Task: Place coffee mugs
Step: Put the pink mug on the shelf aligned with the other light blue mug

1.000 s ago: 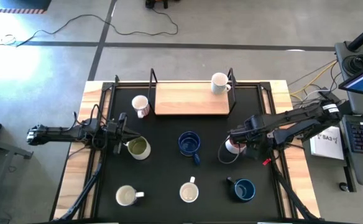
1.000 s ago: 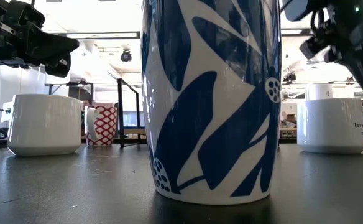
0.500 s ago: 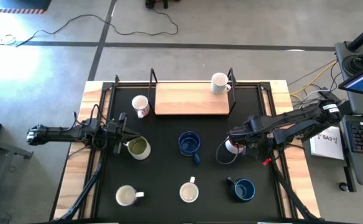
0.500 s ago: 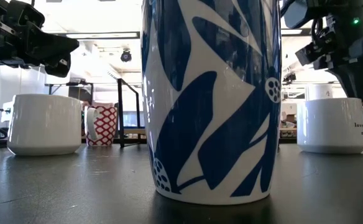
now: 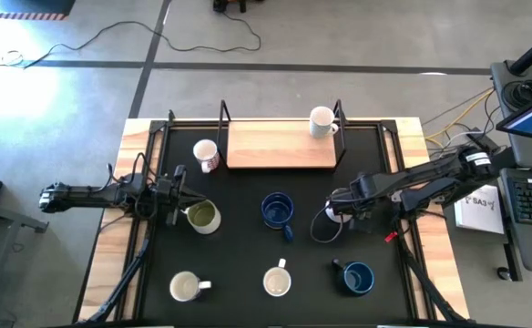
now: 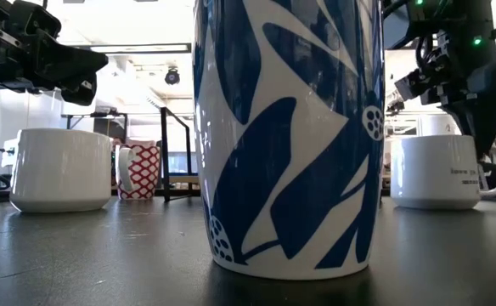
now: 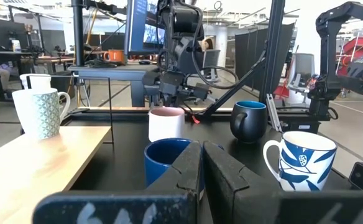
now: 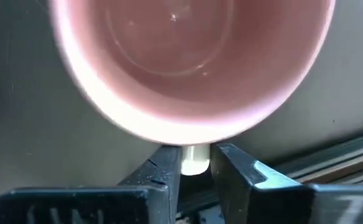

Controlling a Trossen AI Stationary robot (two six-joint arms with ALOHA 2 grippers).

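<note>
The pinkish mug (image 5: 337, 216), white outside and pink inside (image 8: 188, 68), stands right of the table's middle, with my right gripper (image 5: 343, 208) shut on its handle. It also shows in the low view (image 6: 435, 172). My left gripper (image 7: 201, 168) is shut and hangs above the table just left of the olive-green mug (image 5: 202, 217), touching nothing. A dark blue mug (image 5: 277, 210) sits at the table's middle. A second dark blue mug (image 5: 357, 278) stands near the front right. My right gripper pinches the pinkish mug's handle (image 8: 194, 157) between its two fingers (image 8: 166, 171), one on each side. The fingers slant down from the table's right. The mug stays upright, its base (image 6: 435, 204) at table level as far as the low view shows.
A wooden shelf (image 5: 280, 144) in a black frame stands at the far edge, with a white mug (image 5: 321, 121) on its right end. The red-print mug (image 5: 207, 155) sits beside its left end. A white mug (image 5: 186, 287) and a blue-patterned mug (image 5: 278, 281) stand along the near edge.
My right gripper has moved a short way toward the table's left, after coming down and shutting on the handle. The pinkish mug has gone with it, upright and close to the tabletop, ending nearer the middle dark blue mug.
</note>
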